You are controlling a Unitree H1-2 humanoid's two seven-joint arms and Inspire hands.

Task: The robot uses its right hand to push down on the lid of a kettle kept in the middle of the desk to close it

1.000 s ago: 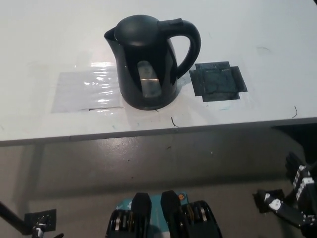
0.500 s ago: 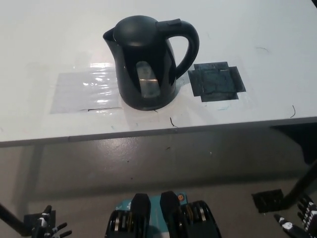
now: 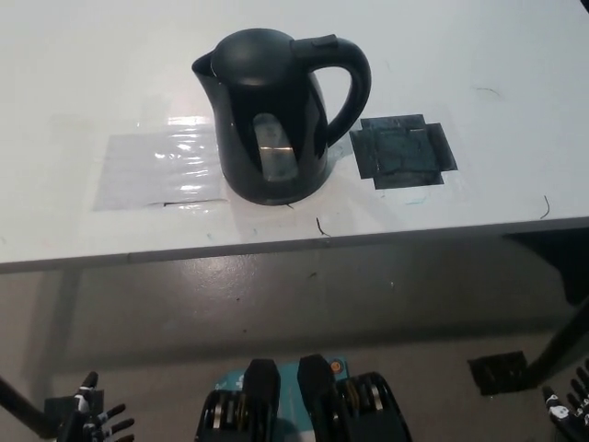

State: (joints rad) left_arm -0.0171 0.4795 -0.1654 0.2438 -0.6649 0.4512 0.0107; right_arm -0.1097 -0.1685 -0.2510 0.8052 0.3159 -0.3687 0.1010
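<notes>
A black electric kettle [image 3: 276, 110] stands upright in the middle of the white desk [image 3: 497, 55], spout to the left and handle to the right. Its domed lid [image 3: 253, 48] sits down flush on the body. My black right hand [image 3: 572, 410] shows only as fingertips at the bottom right corner, below the desk edge and far from the kettle. My left hand [image 3: 92, 419] rests low at the bottom left, fingers spread and holding nothing.
A patch of clear tape [image 3: 161, 170] lies left of the kettle and a dark taped square [image 3: 403, 150] lies to its right. The desk's front edge [image 3: 294, 244] runs across the middle, with grey floor [image 3: 276, 304] below.
My right hand has dropped from the lower right toward the bottom corner, nearly leaving view. My left hand has come up into view at the bottom left. The kettle has not moved.
</notes>
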